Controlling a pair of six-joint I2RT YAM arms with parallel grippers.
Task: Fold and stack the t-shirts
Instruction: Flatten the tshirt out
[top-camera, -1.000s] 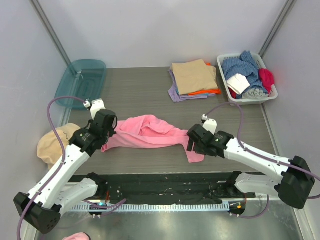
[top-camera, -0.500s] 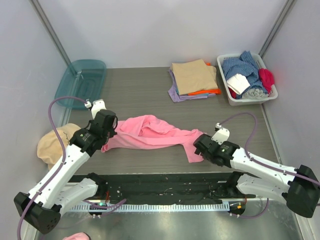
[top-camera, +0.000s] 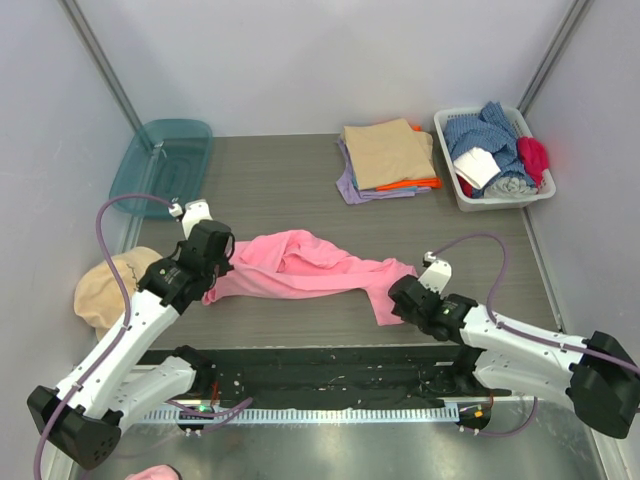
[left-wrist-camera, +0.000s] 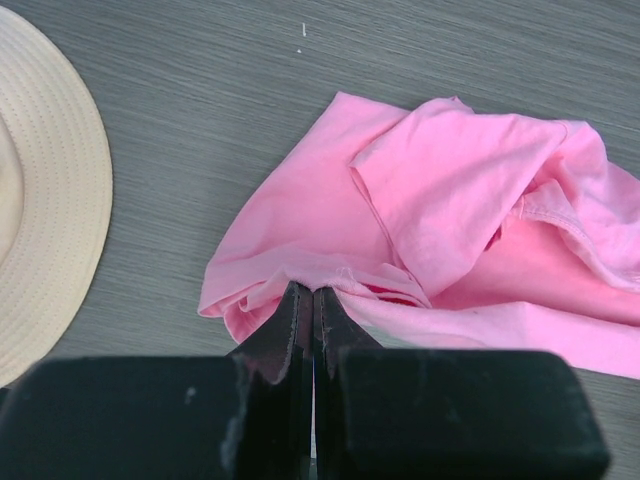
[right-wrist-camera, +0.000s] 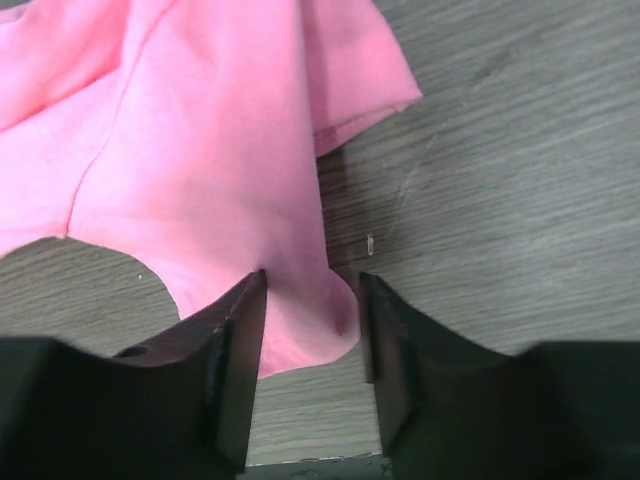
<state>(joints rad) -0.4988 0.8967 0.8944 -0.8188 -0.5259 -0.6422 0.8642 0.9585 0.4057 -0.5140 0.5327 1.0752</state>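
Observation:
A bright pink t-shirt (top-camera: 300, 265) lies crumpled across the middle of the table, stretched left to right. My left gripper (top-camera: 214, 282) is shut on its left hem, and the cloth bunches at the fingertips (left-wrist-camera: 313, 292). My right gripper (top-camera: 393, 306) stands over the shirt's near right corner (right-wrist-camera: 300, 330). Its jaws are apart with that corner between them; the left finger (right-wrist-camera: 245, 330) touches the cloth, and a gap shows at the right finger. Folded t-shirts, tan on top of orange and lilac, form a stack (top-camera: 388, 155) at the back.
A white basket (top-camera: 497, 201) of mixed clothes stands at the back right beside the stack. A teal tray (top-camera: 160, 165) lies at the back left. A round tan cap (top-camera: 105, 288) (left-wrist-camera: 45, 200) rests just left of my left arm.
My right gripper drew back toward the near edge to the shirt's right corner, and its jaws narrowed around it. The left gripper and the shirt's left end stayed put.

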